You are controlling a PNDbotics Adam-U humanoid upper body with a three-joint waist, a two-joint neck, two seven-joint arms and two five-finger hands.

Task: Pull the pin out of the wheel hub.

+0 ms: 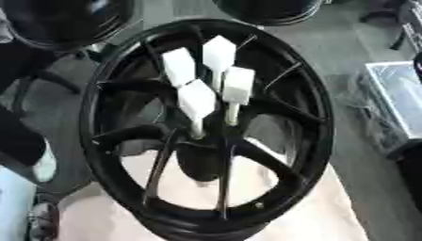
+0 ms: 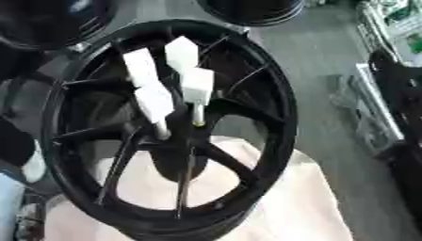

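A pale, cream-coloured counter (image 1: 329,221) is seen at the bottom of the views, and the black wheel hub (image 1: 317,117) is carried on it, its lower rim resting on the surface and the pale top showing through the gaps between the spokes. Beyond the counter, a grey floor (image 1: 346,42) is seen, on which other dark wheels (image 1: 66,19) are set.
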